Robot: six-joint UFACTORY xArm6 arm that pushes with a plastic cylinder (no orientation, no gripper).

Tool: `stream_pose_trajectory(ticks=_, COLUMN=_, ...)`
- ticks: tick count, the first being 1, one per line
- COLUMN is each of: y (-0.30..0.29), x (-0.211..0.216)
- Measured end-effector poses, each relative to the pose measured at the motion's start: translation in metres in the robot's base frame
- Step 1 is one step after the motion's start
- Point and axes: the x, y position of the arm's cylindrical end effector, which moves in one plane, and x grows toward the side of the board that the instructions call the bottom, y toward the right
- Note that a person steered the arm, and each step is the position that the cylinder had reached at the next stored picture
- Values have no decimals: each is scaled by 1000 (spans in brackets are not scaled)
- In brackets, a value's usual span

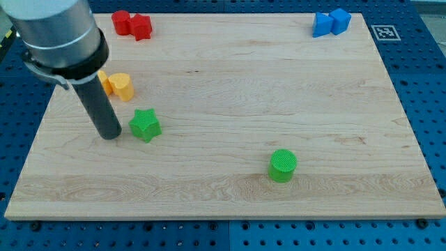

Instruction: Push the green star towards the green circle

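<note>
The wooden board (230,84) fills most of the view, lying flat on a blue pegboard table (418,42), and gives the blocks a smooth face to slide on. The arm (59,31) comes down at the view's upper left and ends in a plain dark rod; there is no claw on it, so nothing opens, shuts or holds, and it can only push. My tip (110,136) rests on the board just to the left of the green star (145,125), close beside it, though I cannot tell whether they touch. That side makes sense, I judge: the green circle (283,165) sits well apart toward the view's lower right, so a shove from the left and a little above would send the star that way. Two yellow blocks (120,86) lie near behind the rod, partly hidden by it. Two red blocks (132,24) sit at the top left edge and two blue blocks (330,21) at the top right, all clear of the likely path
</note>
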Motion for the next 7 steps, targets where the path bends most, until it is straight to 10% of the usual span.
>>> stream_pose_trajectory(ticks=7, y=114, x=-18)
